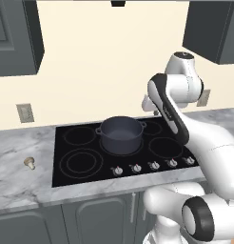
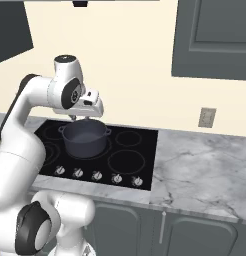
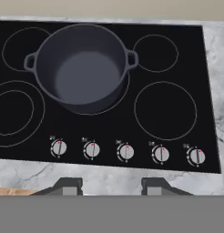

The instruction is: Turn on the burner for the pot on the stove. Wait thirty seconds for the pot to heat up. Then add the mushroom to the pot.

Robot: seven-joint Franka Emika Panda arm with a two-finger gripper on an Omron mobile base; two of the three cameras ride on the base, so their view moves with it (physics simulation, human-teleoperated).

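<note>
The dark blue-grey pot (image 1: 120,135) (image 2: 84,137) (image 3: 82,68) stands empty on the middle rear of the black stove (image 1: 66,175) (image 3: 109,129). The burner ring (image 3: 124,98) peeks out around the pot's base, and I see no red glow on it. Five silver knobs (image 3: 126,152) line the stove's front edge. The tiny tan mushroom (image 1: 30,163) lies on the counter left of the stove. My gripper (image 3: 111,184) (image 2: 80,117) (image 1: 152,110) hovers open above the stove near the pot's right side, empty, looking down over the knob row.
Grey marble counter (image 1: 14,143) (image 2: 205,165) flanks the stove on both sides. A large double-ring circle (image 3: 13,113) sits front left and a single ring (image 3: 165,110) front right. Wall outlets (image 1: 24,113) (image 2: 207,117) and dark upper cabinets (image 2: 215,37) are behind.
</note>
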